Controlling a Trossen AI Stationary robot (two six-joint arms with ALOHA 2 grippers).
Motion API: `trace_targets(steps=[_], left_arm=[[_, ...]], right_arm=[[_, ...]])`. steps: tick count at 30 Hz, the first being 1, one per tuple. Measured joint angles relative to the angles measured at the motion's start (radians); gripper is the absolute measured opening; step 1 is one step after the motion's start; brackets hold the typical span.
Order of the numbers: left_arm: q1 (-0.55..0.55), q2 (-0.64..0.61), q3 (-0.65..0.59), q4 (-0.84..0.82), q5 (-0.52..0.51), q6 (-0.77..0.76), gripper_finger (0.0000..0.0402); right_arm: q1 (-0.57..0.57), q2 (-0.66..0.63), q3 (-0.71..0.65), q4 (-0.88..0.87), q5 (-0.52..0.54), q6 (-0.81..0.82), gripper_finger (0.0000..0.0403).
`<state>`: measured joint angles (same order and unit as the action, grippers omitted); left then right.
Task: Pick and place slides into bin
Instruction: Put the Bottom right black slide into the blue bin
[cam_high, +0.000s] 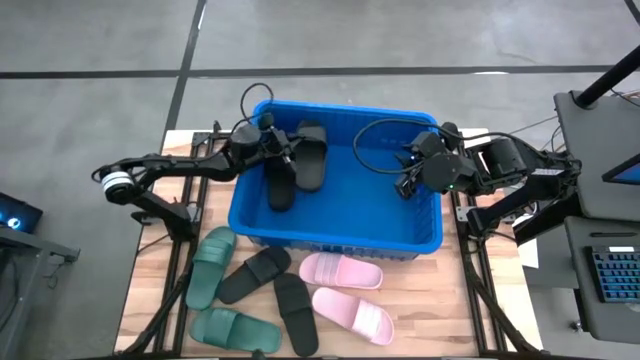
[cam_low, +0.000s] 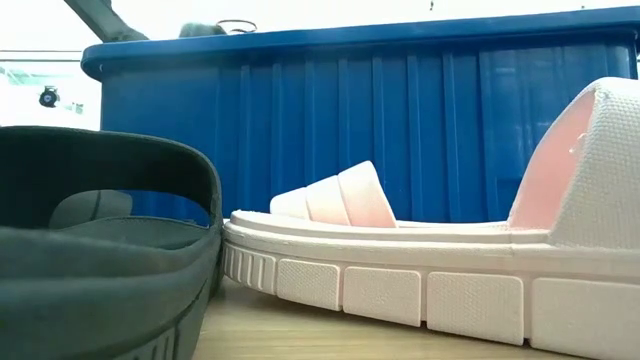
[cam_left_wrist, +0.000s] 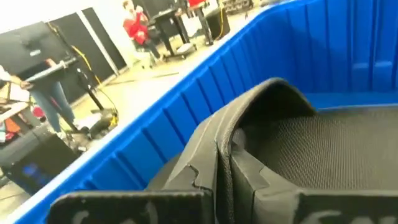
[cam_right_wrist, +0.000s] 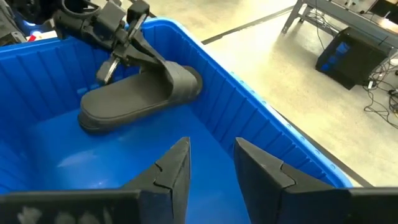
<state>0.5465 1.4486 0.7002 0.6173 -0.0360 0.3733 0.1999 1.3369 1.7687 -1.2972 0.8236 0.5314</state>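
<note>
High view: left gripper (cam_high: 268, 140) clamped on a black slide (cam_high: 281, 180) inside the blue bin (cam_high: 335, 240); release low. Right gripper (cam_high: 408, 185) empty, fingers apart.

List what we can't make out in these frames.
- Low view: inside of the blue bin hidden by its own near wall; only part of an arm shows.
- Low view: black slide and the nearer pink slide cut off by the edges.
- Left wrist view: black slide cut off by the edge.
- High view: right gripper too small to judge its jaws.
- Left wrist view: people beyond the bin too blurred.
</note>
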Motion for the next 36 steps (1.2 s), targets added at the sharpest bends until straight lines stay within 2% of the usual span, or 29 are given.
trace_targets(steps=[4, 13, 16, 19, 24, 30, 36], left_arm=[[-0.01, 0.039, 0.023, 0.029, 0.026, 0.015, 0.0], [-0.076, 0.022, 0.075, 0.021, 0.056, 0.132, 0.0], [-0.075, 0.008, 0.085, 0.032, 0.031, 0.133, 0.0], [-0.075, 0.029, 0.08, -0.034, 0.0, 0.152, 0.0], [-0.089, 0.071, 0.089, -0.073, 0.0, 0.19, 0.0], [-0.105, 0.054, 0.13, -0.171, -0.002, 0.191, 0.0], [-0.105, 0.082, 0.159, -0.278, -0.119, 0.29, 0.0]], right_arm=[[0.0, 0.0, 0.0, 0.0, 0.002, 0.0, 0.0115], [-0.001, 0.0, 0.0, -0.004, 0.016, -0.004, 0.011], [-0.001, 0.0, 0.0, -0.004, 0.016, -0.008, 0.0107], [-0.001, 0.0, 0.0, -0.006, 0.017, -0.009, 0.0107], [-0.002, 0.0, 0.0, -0.008, 0.017, -0.012, 0.0105], [-0.002, 0.0, 0.0, -0.008, 0.017, -0.012, 0.01], [-0.002, 0.0, 0.0, -0.008, 0.017, -0.019, 0.0102]])
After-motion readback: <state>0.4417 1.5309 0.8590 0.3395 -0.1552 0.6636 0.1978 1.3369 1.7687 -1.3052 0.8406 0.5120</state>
